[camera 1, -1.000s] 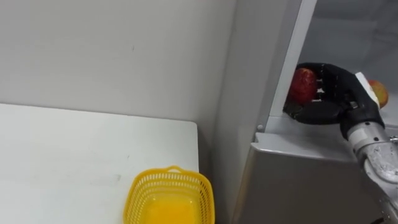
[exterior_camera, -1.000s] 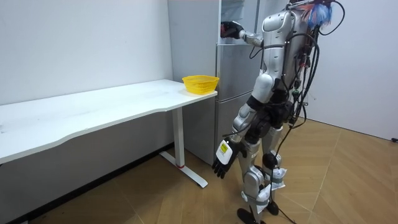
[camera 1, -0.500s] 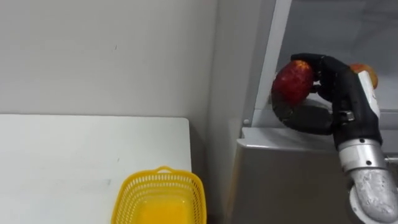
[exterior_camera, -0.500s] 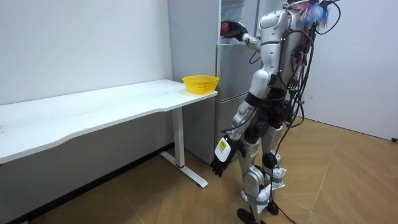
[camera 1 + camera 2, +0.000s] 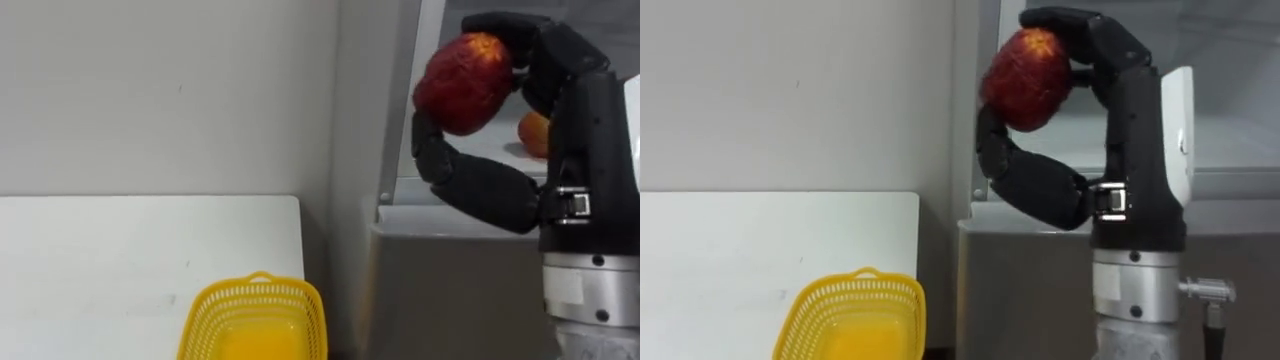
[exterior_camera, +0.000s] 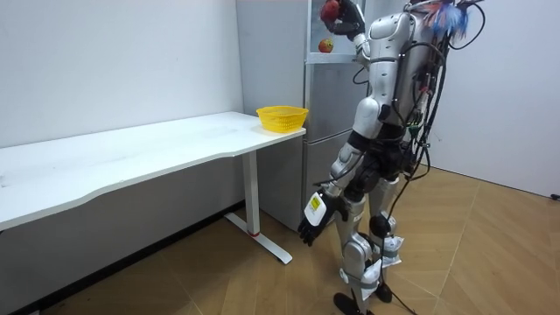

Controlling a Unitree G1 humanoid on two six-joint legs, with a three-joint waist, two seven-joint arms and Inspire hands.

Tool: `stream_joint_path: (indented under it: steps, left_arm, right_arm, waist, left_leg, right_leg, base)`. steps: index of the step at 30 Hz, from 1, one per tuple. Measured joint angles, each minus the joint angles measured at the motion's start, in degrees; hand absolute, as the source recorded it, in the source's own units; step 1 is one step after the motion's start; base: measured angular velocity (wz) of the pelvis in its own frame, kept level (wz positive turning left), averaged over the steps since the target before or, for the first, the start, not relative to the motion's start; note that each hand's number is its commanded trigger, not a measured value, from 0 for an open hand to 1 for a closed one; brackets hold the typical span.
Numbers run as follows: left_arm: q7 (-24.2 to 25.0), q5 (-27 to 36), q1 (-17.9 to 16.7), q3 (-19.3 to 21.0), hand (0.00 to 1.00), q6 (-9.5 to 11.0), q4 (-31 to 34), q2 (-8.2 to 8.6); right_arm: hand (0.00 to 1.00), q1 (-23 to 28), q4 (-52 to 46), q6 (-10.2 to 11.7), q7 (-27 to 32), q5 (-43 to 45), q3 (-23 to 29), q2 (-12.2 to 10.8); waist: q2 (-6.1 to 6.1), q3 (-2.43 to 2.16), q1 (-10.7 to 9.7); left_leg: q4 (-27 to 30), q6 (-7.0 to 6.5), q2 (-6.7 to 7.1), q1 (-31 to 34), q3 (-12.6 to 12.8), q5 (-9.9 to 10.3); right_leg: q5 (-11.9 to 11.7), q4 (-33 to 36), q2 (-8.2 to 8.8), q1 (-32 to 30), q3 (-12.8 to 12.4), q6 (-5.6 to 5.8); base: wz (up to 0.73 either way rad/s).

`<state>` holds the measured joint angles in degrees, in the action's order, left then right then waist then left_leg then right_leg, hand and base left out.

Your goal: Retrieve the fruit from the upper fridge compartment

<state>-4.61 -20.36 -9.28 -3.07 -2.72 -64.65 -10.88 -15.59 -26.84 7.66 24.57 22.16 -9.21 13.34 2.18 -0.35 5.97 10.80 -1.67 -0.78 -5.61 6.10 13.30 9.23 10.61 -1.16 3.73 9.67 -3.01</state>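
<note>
White table (image 5: 100,240) carries a yellow basket (image 5: 203,322) beside the grey fridge (image 5: 450,290). Right hand (image 5: 585,125) raised, curled round a red apple (image 5: 465,70); left hand (image 6: 311,229) hangs low.

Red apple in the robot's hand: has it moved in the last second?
Yes. In the room view the right hand raised the red apple from shelf level in the fridge to above the fruit left there.

The fruit (image 5: 463,82) is held in the curled right hand (image 5: 585,120), before the open upper part of the fridge (image 5: 450,290). A second fruit (image 5: 533,133) is seen behind the hand, inside the fridge. The basket (image 5: 215,300) is placed on the table (image 5: 110,260), at the end just left of the fridge. The left hand (image 6: 309,233) is hung low before the robot's legs.
</note>
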Motion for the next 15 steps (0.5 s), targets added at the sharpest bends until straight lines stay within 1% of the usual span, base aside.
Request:
stream_joint_path:
  steps: [1,3,5,7,10,12,13,14,15]
  left_arm:
    - [0.08,0.0,0.19,0.0,0.0,0.27,-0.01,-0.01]
    - [0.46,0.0,0.98,-0.04,0.0,1.11,-0.12,-0.01]
    - [0.81,0.04,1.16,-0.29,0.0,1.67,-0.15,-0.01]
    - [1.1,0.09,1.2,-0.8,0.0,1.72,-0.24,-0.03]
    - [1.63,0.69,1.61,-1.94,0.0,1.54,-0.78,-0.57]
    - [2.01,0.63,2.67,-2.22,0.0,1.42,-1.47,-0.79]
    - [2.13,0.63,2.82,-2.22,0.0,1.42,-1.38,-0.8]
    - [2.54,0.61,3.05,-2.22,0.0,1.43,-0.97,-0.81]
    - [2.72,0.59,3.44,-2.42,0.0,1.48,-0.61,-0.97]
  right_arm:
    - [1.0,0.0,-0.38,0.46,0.11,0.7,-0.37,0.01]
    - [1.0,-0.05,-0.91,2.2,0.11,2.32,-1.42,-0.08]
    - [1.0,-0.12,-0.94,3.06,-0.36,2.43,-2.51,-0.06]
    - [1.0,-0.12,-0.94,3.12,-1.03,3.29,-4.27,-0.07]
    - [1.0,-0.12,-0.87,3.12,-2.91,4.42,-7.12,0.17]
    - [1.0,-0.2,-0.38,3.13,-3.99,6.01,-8.71,0.19]
    - [1.0,-0.22,0.09,3.19,-4.26,6.75,-9.09,0.18]
    - [1.0,-0.23,1.53,3.48,-4.81,7.81,-9.91,0.15]
    - [1.0,-0.27,3.31,3.44,-5.34,8.18,-10.86,0.19]
  waist:
    - [0.05,0.03,0.33]
    - [0.65,0.02,1.24]
    - [1.19,0.08,2.08]
    - [1.37,0.12,2.23]
    - [1.42,0.23,2.32]
    - [1.47,0.5,2.51]
    - [1.47,0.52,2.48]
    - [1.58,0.58,2.51]
    - [1.87,0.76,2.83]
  left_leg:
    - [-0.04,0.0,0.03,0.0,0.0,0.0]
    - [-0.1,-0.02,0.08,-0.05,-0.06,-0.01]
    - [-0.07,-0.02,0.08,-0.13,-0.08,-0.01]
    - [-0.06,-0.03,0.08,-0.11,-0.27,-0.01]
    - [-0.19,-0.02,-0.01,-0.17,-0.34,-0.01]
    - [-0.65,-0.02,0.0,-0.07,-1.03,-0.01]
    - [-0.66,-0.02,0.01,-0.06,-1.15,-0.01]
    - [-0.69,0.03,0.04,-0.05,-1.51,-0.04]
    - [-0.76,0.1,0.04,-0.02,-1.59,-0.12]
  right_leg:
    - [0.0,-0.02,0.0,-0.01,-0.02,0.0]
    - [0.0,-0.13,0.0,0.09,0.02,0.01]
    - [0.0,-0.2,-0.02,0.13,0.18,0.01]
    - [-0.03,-0.14,0.01,0.13,0.66,0.05]
    - [-0.03,-0.06,-0.01,0.15,0.7,0.05]
    - [-0.03,-0.08,0.04,0.28,1.35,0.05]
    - [-0.03,-0.08,0.04,0.31,1.37,0.05]
    - [-0.03,-0.07,0.08,0.42,1.58,0.06]
    - [-0.03,-0.07,0.08,0.39,1.65,0.06]
  base:
    - [0.0]
    - [0.0]
    - [0.0]
    - [0.05]
    - [0.04]
    - [0.11]
    - [0.13]
    - [0.09]
    - [0.06]
